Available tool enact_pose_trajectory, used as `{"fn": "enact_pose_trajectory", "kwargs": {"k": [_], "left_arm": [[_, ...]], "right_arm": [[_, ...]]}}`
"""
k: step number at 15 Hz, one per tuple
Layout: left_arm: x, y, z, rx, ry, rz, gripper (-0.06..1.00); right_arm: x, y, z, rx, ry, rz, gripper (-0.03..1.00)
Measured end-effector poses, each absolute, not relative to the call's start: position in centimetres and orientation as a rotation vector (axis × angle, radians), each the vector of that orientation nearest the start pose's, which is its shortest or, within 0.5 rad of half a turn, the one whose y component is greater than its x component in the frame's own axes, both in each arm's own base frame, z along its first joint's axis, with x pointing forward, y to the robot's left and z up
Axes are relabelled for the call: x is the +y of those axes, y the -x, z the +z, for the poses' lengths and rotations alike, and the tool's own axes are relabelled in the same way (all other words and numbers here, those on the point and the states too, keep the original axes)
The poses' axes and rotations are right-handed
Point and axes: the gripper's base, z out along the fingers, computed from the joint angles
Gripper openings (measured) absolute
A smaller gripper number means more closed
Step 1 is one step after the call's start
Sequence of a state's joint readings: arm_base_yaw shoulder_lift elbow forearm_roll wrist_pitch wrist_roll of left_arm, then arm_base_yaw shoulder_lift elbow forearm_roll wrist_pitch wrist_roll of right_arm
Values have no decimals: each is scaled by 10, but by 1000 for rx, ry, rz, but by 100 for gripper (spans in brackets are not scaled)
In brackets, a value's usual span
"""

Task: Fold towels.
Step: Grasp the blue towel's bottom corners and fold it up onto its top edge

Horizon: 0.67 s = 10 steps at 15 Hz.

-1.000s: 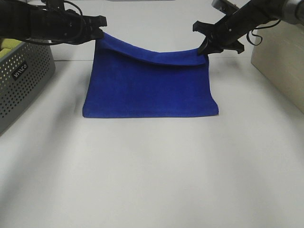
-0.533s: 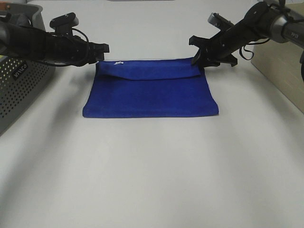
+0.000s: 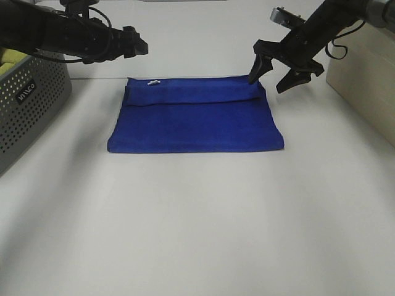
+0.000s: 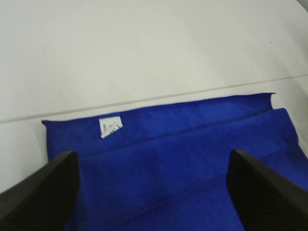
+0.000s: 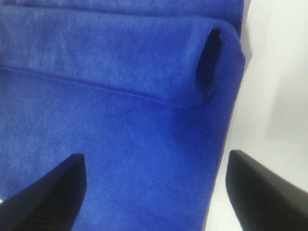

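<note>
A blue towel (image 3: 194, 123) lies flat on the white table, with its far edge folded over into a narrow flap (image 3: 191, 92). A small white tag (image 3: 153, 82) shows at the flap's far left corner. My left gripper (image 3: 141, 43) is open and empty, hovering above and behind that corner. In the left wrist view it (image 4: 150, 159) looks down on the towel (image 4: 183, 144) and the tag (image 4: 109, 126). My right gripper (image 3: 266, 85) is open and empty just above the towel's far right corner. The right wrist view (image 5: 155, 156) shows the rolled fold end (image 5: 211, 53).
A grey perforated basket (image 3: 31, 98) stands at the left edge, with something yellow-green (image 3: 12, 57) in it. A beige box (image 3: 364, 80) stands at the right edge. Bare white table (image 3: 197, 222) lies in front of the towel.
Both grippers lowered the towel's raised far edge onto the table, let go of it and opened. They have since lifted slightly away, and the flap now lies flat.
</note>
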<state>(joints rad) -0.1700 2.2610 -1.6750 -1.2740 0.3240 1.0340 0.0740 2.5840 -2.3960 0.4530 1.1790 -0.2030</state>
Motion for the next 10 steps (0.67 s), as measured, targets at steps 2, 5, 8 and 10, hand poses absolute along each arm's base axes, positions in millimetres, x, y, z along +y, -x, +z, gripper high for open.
{"fn": "enact_pose_trajectory", "kwargs": {"k": [2,5,8,10], "left_arm": [[-118,-490,161,2325,-80,-657,71],[-116,-475,147,2562,-57,-644,68],[-111,-465,139,2708,21,-599,68],[-110,-456,128,2766,52,-595,68]], "right_arm": [[77,-532,158,2781,224,603,75],[76,-531,161,2796,152,615,75],[74,-515,165,2857,148,620,75],[67,-497,158,2931,165,627,75]]}}
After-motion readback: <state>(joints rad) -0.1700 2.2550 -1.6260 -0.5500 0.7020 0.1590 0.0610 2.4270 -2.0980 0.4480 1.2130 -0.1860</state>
